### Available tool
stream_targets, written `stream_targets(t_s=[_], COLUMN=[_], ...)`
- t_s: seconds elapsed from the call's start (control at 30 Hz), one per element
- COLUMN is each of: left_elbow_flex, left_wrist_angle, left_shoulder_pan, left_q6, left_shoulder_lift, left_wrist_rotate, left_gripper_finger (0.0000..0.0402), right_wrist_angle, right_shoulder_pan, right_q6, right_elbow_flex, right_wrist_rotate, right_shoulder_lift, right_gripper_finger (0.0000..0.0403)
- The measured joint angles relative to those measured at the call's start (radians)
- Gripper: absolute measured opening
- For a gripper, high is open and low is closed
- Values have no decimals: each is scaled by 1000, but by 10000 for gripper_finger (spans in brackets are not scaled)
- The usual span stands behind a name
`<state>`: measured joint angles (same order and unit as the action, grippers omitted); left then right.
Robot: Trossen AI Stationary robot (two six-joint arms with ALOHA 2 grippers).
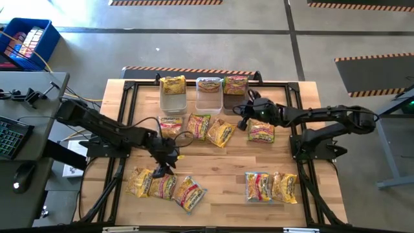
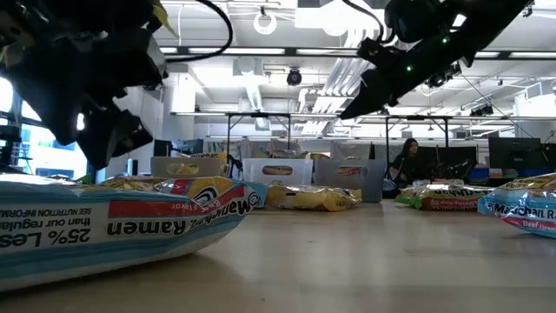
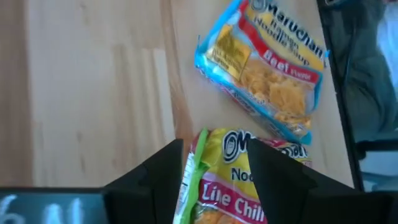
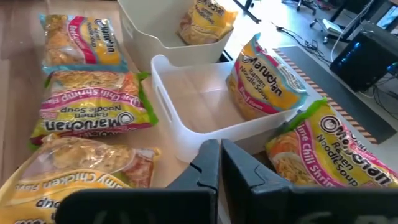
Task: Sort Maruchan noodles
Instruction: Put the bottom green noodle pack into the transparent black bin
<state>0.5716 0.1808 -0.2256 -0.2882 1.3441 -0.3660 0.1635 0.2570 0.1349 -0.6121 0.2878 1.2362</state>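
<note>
Several Maruchan noodle packets lie flat on the wooden table. My left gripper (image 1: 167, 169) (image 3: 214, 144) hangs open, slanting down over the near-left group, with its fingers on either side of a lime chili packet (image 3: 230, 186). Beyond it lies a blue beef packet (image 3: 261, 68). My right gripper (image 1: 243, 115) (image 4: 219, 144) is shut and empty, hovering just before the right bin (image 4: 180, 118). A packet (image 4: 267, 81) leans against the inside wall of that bin. The left bin (image 1: 173, 97) holds a yellow packet (image 4: 205, 18). My left gripper stands open around the lime chili packet's green-edged end (image 3: 189, 180), coming from above at a slant. I cannot tell whether a finger touches it. The packet lies flat on the table.
A green-edged lime chili packet (image 4: 323, 149) sits at the right end of the bin row. Beef (image 4: 78, 40), lime chili shrimp (image 4: 93, 106) and chicken (image 4: 81, 168) packets lie in a row before the bins. Another packet (image 1: 261, 132) and a near-right pair (image 1: 270, 186) lie apart.
</note>
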Motion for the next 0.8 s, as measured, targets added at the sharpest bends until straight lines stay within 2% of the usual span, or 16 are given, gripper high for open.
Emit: stream_targets(t_s=[0.3, 0.4, 0.53, 0.63, 0.8], left_elbow_flex=[3, 4, 4, 2, 1], left_wrist_angle=[-13, -19, -15, 4, 34], left_shoulder_pan=[-21, -24, -22, -14, -7], left_q6=[28, 48, 68, 73, 80], left_shoulder_lift=[131, 139, 127, 104, 32], left_wrist_rotate=[-12, -19, -25, -18, -1], left_gripper_finger=[165, 132, 62, 13, 7], right_wrist_angle=[2, 0, -17, -79, -234], right_shoulder_pan=[-5, -5, -5, -5, -4], right_q6=[1, 0, 0, 1, -23], right_elbow_flex=[0, 0, 0, -3, -49], right_wrist_rotate=[0, -10, -50, -34, 84], right_shoulder_lift=[0, 0, 0, -15, -107], right_gripper_finger=[0, 0, 0, 1, 14])
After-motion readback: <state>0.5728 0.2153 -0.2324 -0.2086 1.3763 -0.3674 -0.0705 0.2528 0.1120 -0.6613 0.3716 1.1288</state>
